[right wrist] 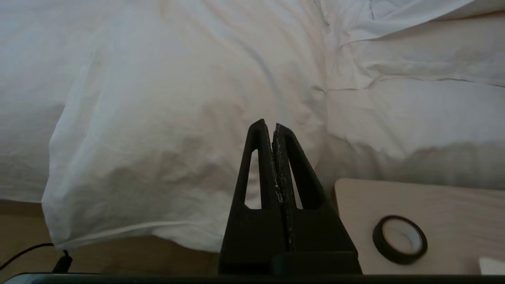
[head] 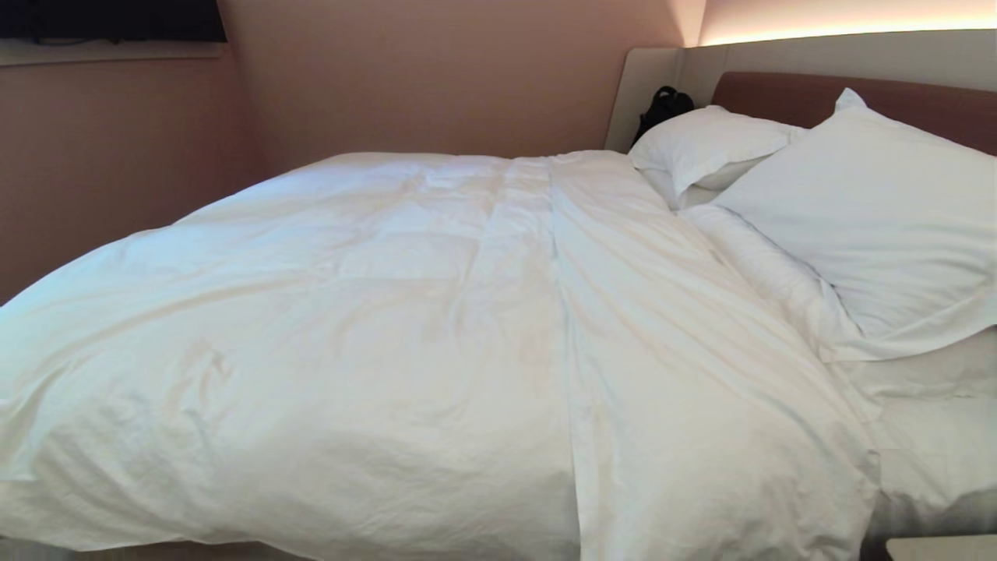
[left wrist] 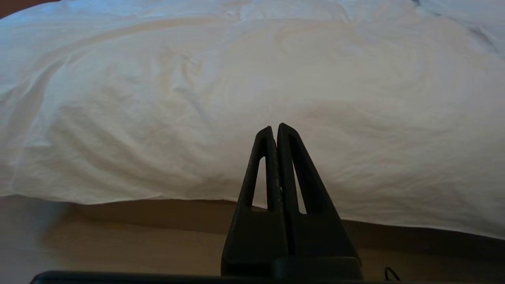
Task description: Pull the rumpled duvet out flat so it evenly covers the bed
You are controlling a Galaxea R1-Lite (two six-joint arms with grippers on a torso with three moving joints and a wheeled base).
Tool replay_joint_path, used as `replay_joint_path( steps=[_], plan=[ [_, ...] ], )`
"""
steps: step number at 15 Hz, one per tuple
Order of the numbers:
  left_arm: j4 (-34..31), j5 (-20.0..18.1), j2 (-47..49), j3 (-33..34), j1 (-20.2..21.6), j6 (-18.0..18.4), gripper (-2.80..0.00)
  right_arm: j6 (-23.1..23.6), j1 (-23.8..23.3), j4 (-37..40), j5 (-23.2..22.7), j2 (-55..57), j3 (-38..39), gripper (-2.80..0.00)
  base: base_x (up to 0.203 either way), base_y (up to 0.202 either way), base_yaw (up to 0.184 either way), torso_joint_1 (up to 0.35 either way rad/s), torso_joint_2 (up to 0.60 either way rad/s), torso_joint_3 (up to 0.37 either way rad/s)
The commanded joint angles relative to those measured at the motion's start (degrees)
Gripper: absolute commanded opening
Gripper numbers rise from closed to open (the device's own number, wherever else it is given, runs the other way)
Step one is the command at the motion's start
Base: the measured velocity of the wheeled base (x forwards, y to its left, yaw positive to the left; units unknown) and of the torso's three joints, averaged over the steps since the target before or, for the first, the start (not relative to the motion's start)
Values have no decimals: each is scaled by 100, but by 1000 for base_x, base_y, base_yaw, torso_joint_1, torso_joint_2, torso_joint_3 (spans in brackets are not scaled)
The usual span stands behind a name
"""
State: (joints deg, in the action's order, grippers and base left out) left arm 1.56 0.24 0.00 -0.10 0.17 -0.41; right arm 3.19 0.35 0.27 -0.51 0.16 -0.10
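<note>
A: Where was the puffy wrinkled white quilted duvet?
B: Spread over the wide low white-sheeted bed, short of the white rectangular pillows, so a strip of sheet beside them lay bare.
A: Claws?
B: Left gripper and right gripper both pinched closed, empty, hanging off the near edge. Both were on the move.

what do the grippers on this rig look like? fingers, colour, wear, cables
Both are matte black. The left gripper has two long tapered fingers, each with a triangular cut-out, rising from a wide blocky base. The right gripper has the same shape, but whitish scuffs and flecks run along the seam between its fingers. A thin black cable shows near its base. No arms appear in the head view.
</note>
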Motion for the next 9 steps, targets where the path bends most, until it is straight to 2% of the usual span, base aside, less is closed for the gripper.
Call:
replay_joint_path(
  steps=[1,2,9],
  plan=[
    [2,2,0,1,1,-2,-280,6,9,0,-2,-7,1,-280,-184,0,2,-2,-2,2],
    [2,2,0,1,1,-2,-280,6,9,0,-2,-5,1,-280,-123,0,2,-2,2,3],
    [2,2,0,1,1,-2,-280,6,3,0,-2,-1,1,-280,0,0,0,0,0,0]
  ],
)
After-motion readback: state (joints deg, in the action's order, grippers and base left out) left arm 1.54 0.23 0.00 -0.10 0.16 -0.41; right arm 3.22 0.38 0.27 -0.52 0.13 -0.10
